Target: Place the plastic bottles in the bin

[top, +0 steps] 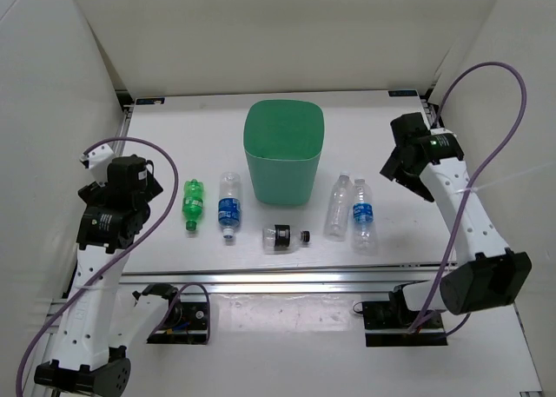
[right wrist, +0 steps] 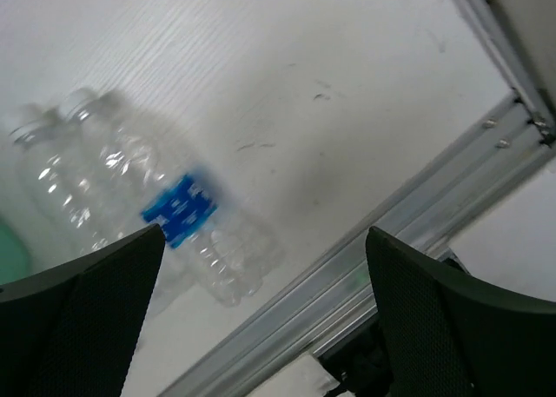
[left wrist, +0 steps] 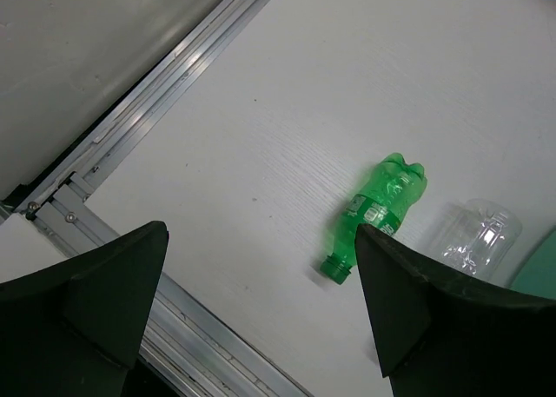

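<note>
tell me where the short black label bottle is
In the top view the short bottle lies on the near side of the green bin, between the left blue-labelled bottle and the plain clear bottle.

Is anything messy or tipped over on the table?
All the bottles lie on their sides before the upright bin: green bottle, left blue-labelled bottle, plain clear bottle, right blue-labelled bottle. The short black-labelled bottle lies crosswise to them. Nothing looks spilled or broken.
</note>
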Available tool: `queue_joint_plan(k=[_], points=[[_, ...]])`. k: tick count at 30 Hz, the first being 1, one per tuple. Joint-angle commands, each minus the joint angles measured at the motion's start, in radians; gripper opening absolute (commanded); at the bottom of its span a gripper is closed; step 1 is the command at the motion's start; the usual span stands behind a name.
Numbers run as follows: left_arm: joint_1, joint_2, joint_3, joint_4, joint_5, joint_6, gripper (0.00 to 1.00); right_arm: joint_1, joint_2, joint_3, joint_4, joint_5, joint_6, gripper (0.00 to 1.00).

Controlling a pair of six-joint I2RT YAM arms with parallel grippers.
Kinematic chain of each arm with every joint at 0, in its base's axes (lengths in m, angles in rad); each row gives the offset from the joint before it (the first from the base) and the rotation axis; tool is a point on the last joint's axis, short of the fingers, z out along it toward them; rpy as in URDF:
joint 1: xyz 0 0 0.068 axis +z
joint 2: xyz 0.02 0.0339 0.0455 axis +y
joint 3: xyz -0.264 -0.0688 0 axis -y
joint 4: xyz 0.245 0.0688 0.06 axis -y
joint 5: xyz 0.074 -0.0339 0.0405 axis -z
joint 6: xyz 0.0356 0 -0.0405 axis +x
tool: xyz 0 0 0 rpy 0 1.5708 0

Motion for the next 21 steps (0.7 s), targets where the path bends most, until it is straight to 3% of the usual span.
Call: queue_joint_plan(k=[1, 5, 7, 14, 19, 21], points=[[0.001, 0.006, -0.004, 0.028, 0.035, 0.007, 0.99, 0.004, -0.085, -0.025, 0.155, -0.253, -0.228, 1.00], [0.001, 0.015, 0.005, 0.028, 0.057, 0.006, 0.99, 0.004, 0.007, -0.035, 0.245, -0.499, -0.363, 1.00], [0.001, 0.015, 0.005, 0.039, 0.084, 0.019, 0.99, 0.004, 0.067, -0.021, 0.254, -0.550, -0.372, 1.00], [0.001, 0.035, 0.005, 0.016, 0.075, -0.004, 0.99, -0.016, 0.331, 0.005, 0.313, -0.589, -0.361, 1.00], [0.001, 0.053, 0.014, -0.019, 0.064, -0.038, 0.99, -0.061, 0.397, -0.015, 0.353, -0.598, -0.349, 1.00], [0.001, 0.063, 0.014, -0.029, 0.055, -0.049, 0.99, -0.070, 0.407, -0.041, 0.353, -0.598, -0.349, 0.95]])
